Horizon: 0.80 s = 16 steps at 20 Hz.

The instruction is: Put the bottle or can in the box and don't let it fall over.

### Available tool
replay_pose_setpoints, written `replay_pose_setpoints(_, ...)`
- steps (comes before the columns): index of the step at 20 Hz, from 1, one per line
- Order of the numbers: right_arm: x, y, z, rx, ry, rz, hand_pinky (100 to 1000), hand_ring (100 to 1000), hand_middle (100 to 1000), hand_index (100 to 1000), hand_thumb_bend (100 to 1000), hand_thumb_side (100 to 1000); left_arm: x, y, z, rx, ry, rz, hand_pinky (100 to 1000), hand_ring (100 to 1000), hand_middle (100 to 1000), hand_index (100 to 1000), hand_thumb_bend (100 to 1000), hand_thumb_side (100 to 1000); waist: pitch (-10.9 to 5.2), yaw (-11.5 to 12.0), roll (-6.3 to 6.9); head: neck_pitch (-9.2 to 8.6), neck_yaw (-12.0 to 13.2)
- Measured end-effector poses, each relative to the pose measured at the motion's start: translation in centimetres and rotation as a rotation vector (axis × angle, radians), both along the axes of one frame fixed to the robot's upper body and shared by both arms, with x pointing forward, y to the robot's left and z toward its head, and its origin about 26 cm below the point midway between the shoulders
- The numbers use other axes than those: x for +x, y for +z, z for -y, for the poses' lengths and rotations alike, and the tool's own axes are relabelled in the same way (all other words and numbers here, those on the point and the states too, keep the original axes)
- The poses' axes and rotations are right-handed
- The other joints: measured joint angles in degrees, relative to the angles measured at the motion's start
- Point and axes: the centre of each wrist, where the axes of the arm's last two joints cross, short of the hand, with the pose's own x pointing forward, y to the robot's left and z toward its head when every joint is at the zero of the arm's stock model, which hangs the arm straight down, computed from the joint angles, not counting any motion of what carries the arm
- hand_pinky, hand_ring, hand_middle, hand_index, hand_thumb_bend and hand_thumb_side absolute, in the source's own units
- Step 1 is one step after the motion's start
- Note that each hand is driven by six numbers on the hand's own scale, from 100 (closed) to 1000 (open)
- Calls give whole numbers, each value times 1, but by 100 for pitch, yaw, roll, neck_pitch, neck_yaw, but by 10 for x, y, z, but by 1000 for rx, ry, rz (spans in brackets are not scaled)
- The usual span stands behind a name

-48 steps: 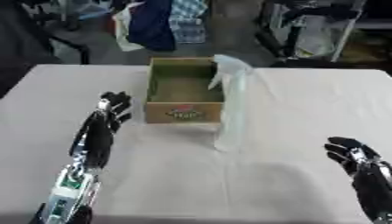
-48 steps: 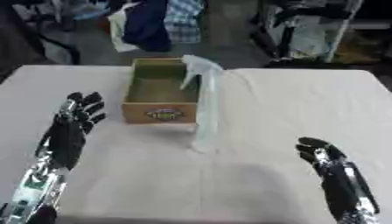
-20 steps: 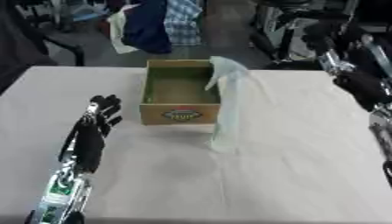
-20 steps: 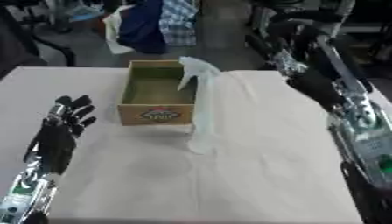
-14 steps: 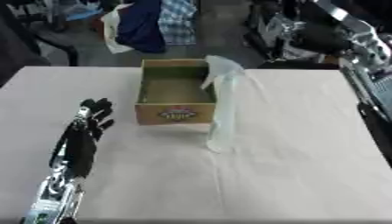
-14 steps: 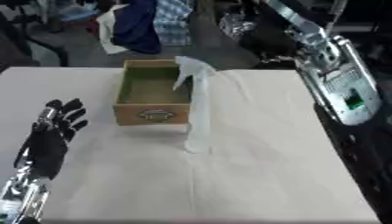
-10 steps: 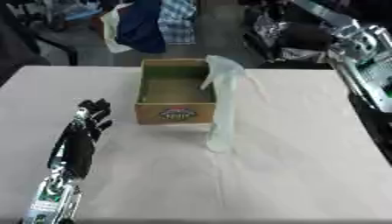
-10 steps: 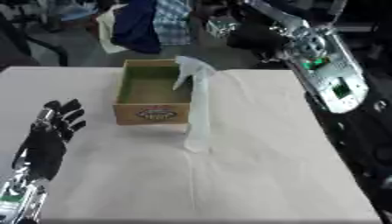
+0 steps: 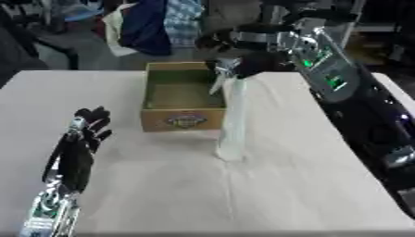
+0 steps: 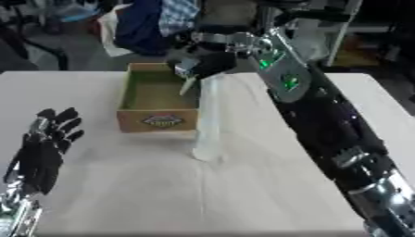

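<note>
Reach is the change: the right hand [image 9: 243, 48] has swung in from the far side to the spray bottle's [image 9: 231, 115] top, fingers unclear. Bottle stands upright beside the box [image 9: 182, 95]; the left hand [image 9: 77, 148] rests open, so grasping comes next.

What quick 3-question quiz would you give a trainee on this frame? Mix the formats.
1. True or false: the spray bottle stands upright on the table, outside the box.
2. Which hand is at the bottle's top?
A. the right hand
B. the left hand
C. neither
3. Fill in: the left hand shows open at the lower ____ of the views.

Key:
1. True; it stands beside the box's right wall.
2. A. The right hand has reached the spray head from the right; whether its fingers are closed on it cannot be told.
3. left
</note>
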Motion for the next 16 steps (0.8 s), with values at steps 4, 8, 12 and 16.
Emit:
replay_pose_setpoints(4, 6, -4, 5, -54, -34, 33, 949, 945, 900, 974, 100, 571, 0, 0, 0, 0, 0, 0, 931, 937, 944, 766, 100, 894, -1, 2, -4, 1, -7)
replay_pose_setpoints(8, 9, -9, 9, -103, -50, 46, 911, 896, 848, 920, 100, 522, 0, 0, 0, 0, 0, 0, 932, 938, 944, 766, 100, 895, -1, 2, -3, 1, -7)
replay_pose_setpoints(12, 10, -9, 11, -123, -57, 52, 861, 845, 801, 853, 100, 470, 0, 0, 0, 0, 0, 0, 932, 938, 945, 766, 100, 895, -1, -3, -3, 1, -6)
replay_pose_setpoints(16, 11, -9, 13, -126, -62, 49, 821, 804, 762, 807, 100, 426, 0, 0, 0, 0, 0, 0, 932, 938, 945, 767, 100, 895, -1, -5, -3, 1, 15)
